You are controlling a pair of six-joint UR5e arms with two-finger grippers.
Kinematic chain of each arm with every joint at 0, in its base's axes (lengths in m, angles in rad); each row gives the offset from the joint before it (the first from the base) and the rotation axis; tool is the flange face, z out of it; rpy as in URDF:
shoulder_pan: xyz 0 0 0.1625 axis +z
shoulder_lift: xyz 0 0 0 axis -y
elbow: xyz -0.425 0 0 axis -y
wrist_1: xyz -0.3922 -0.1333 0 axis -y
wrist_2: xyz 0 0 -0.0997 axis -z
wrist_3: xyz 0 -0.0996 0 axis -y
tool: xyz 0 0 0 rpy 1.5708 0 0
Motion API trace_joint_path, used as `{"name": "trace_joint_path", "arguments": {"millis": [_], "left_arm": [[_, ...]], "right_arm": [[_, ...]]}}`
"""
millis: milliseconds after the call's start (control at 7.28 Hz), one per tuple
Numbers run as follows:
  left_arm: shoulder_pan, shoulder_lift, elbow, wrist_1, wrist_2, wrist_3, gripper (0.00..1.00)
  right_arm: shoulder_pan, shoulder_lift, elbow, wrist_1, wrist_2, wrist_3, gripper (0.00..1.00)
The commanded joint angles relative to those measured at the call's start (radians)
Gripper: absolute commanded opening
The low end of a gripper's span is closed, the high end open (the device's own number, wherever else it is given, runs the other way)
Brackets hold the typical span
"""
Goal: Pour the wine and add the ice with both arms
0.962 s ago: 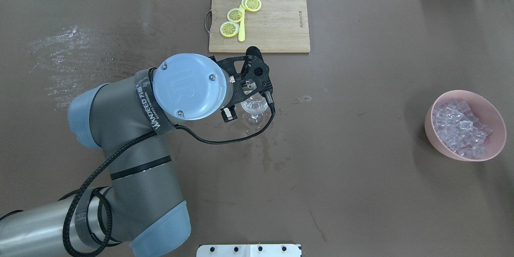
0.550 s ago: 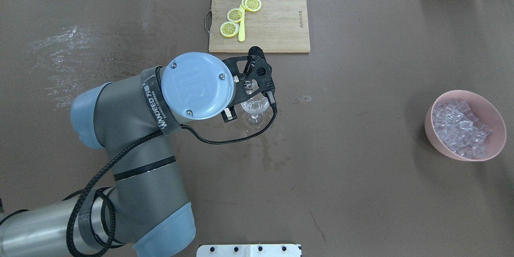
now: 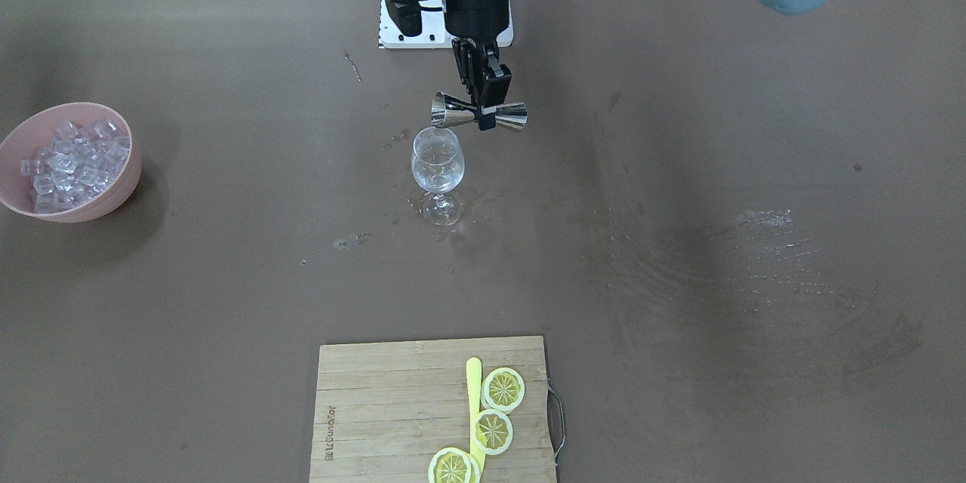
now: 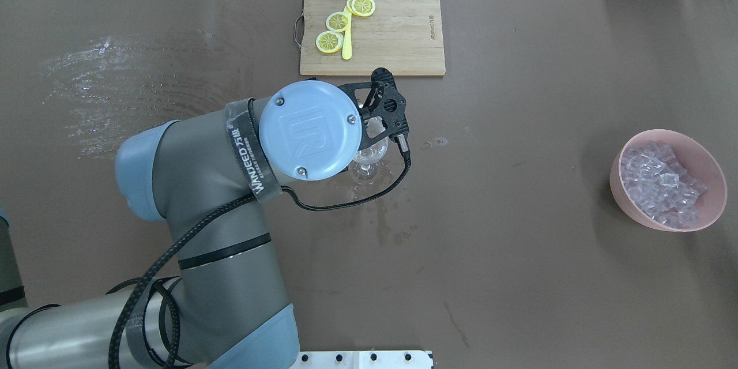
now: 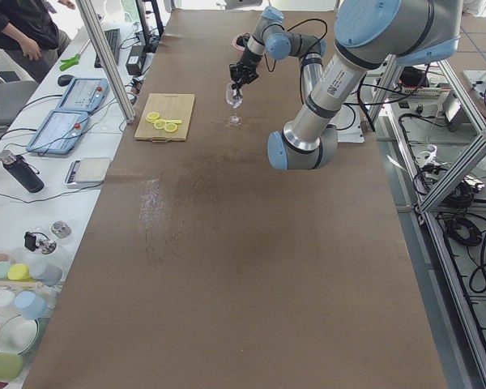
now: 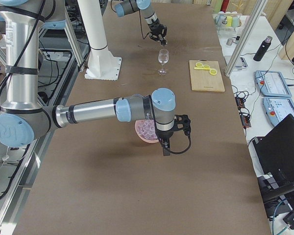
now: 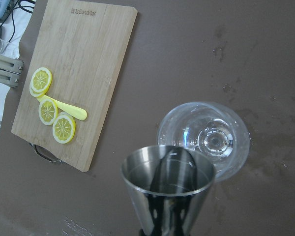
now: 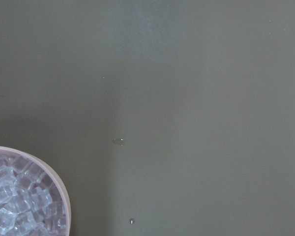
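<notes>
A clear wine glass (image 3: 438,166) stands upright mid-table. My left gripper (image 3: 483,102) is shut on the waist of a steel jigger (image 3: 479,115), which lies sideways with one mouth just above the glass rim. In the left wrist view the jigger (image 7: 167,191) fills the foreground, with the glass (image 7: 204,140) below it. From overhead my left wrist covers most of the glass (image 4: 369,161). The ice (image 4: 663,181) fills a pink bowl (image 4: 709,207) at the table's right. My right gripper (image 6: 162,131) hangs by that bowl; I cannot tell its state. No wine shows.
A wooden cutting board (image 4: 398,31) with lemon slices (image 4: 330,41) and a yellow stick lies at the far edge behind the glass. Wet smears mark the cloth (image 4: 86,81) at the left and around the glass. A person stands beyond the side bench (image 5: 20,28).
My left arm's wrist has shifted right, and now covers more of the wine glass. The glass, bowl and board have stayed put.
</notes>
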Motion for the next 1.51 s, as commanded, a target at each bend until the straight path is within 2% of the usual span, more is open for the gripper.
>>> {"name": "trace_joint_path", "arguments": {"millis": [0, 962, 1374], "left_arm": [[0.002, -0.019, 0.038, 0.011, 0.031, 0.000, 0.00], [0.008, -0.039, 0.043, 0.091, 0.096, 0.000, 0.00], [0.017, -0.103, 0.044, 0.206, 0.131, 0.000, 0.00]], "right_arm": [[0.000, 0.000, -0.003, 0.000, 0.010, -0.002, 1.00], [0.000, 0.000, -0.005, 0.000, 0.010, 0.000, 1.00], [0.000, 0.000, -0.006, 0.000, 0.010, 0.000, 1.00]]}}
